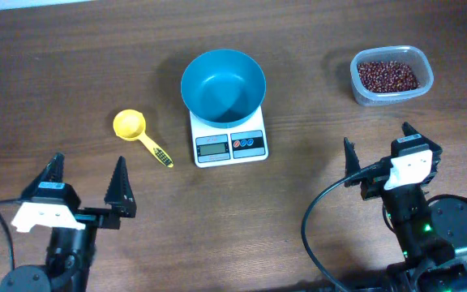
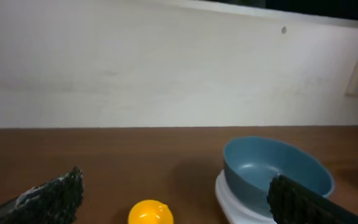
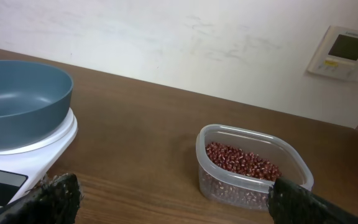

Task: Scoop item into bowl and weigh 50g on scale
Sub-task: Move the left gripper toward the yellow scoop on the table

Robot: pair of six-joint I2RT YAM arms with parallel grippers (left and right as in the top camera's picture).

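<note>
A teal-blue bowl (image 1: 223, 85) (image 2: 276, 169) (image 3: 18, 101) stands empty on the white scale (image 1: 229, 140) (image 2: 232, 200) (image 3: 17, 163) at the table's middle. Dark red-brown beans (image 1: 387, 75) (image 3: 242, 160) fill a clear tub (image 1: 392, 75) (image 3: 252, 167) at the back right. A yellow scoop (image 1: 139, 134) (image 2: 149, 212) lies left of the scale. My left gripper (image 1: 88, 188) (image 2: 173, 198) is open near the front left, well short of the scoop. My right gripper (image 1: 380, 148) (image 3: 169, 194) is open at the front right, short of the tub, with nothing between its fingers.
A black cable (image 1: 331, 219) loops on the table beside the right arm. A white wall with a small panel (image 3: 345, 52) rises behind the table's far edge.
</note>
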